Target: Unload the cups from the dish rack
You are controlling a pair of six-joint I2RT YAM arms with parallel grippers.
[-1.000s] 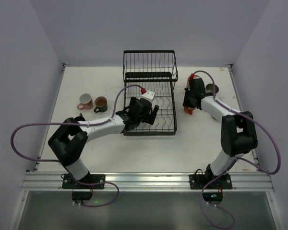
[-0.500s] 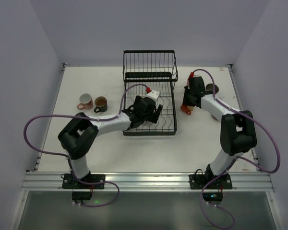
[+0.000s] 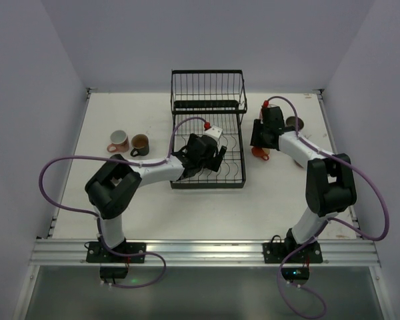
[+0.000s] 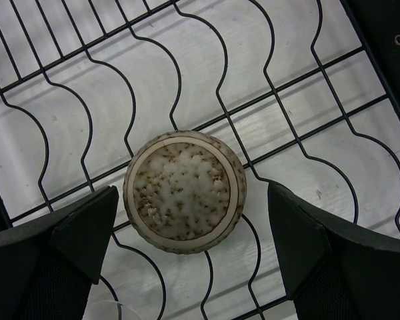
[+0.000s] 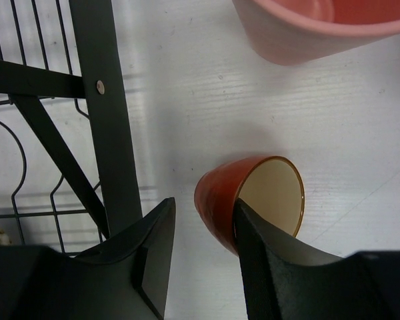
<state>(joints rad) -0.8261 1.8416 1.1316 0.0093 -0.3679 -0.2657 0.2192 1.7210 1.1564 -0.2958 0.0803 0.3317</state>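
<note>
The black wire dish rack (image 3: 207, 90) stands at the back centre, its lower tray (image 4: 307, 100) under my left gripper (image 3: 210, 157). That gripper (image 4: 193, 200) is open, one finger on each side of an upside-down speckled beige cup (image 4: 185, 191) on the tray wires, touching neither side. My right gripper (image 3: 258, 142) hangs just right of the rack. Its jaws (image 5: 203, 207) stand apart around the wall of a tilted orange-red cup (image 5: 217, 200) on the table. The right finger (image 5: 260, 247) lies against the rim and the left finger (image 5: 153, 240) is off the cup.
A pink mug (image 3: 118, 141) and a brown mug (image 3: 140, 143) stand on the table at the left. A pink cup (image 5: 307, 30) sits just beyond the orange-red one, and another cup (image 3: 295, 123) is at the back right. A clear glass rim (image 4: 107, 310) shows beside my left finger. The rack's frame post (image 5: 110, 133) is close to my right gripper.
My right gripper's jaws have parted from the orange-red cup, which now rests tilted on the table. My left arm has reached further over the rack's lower tray.
</note>
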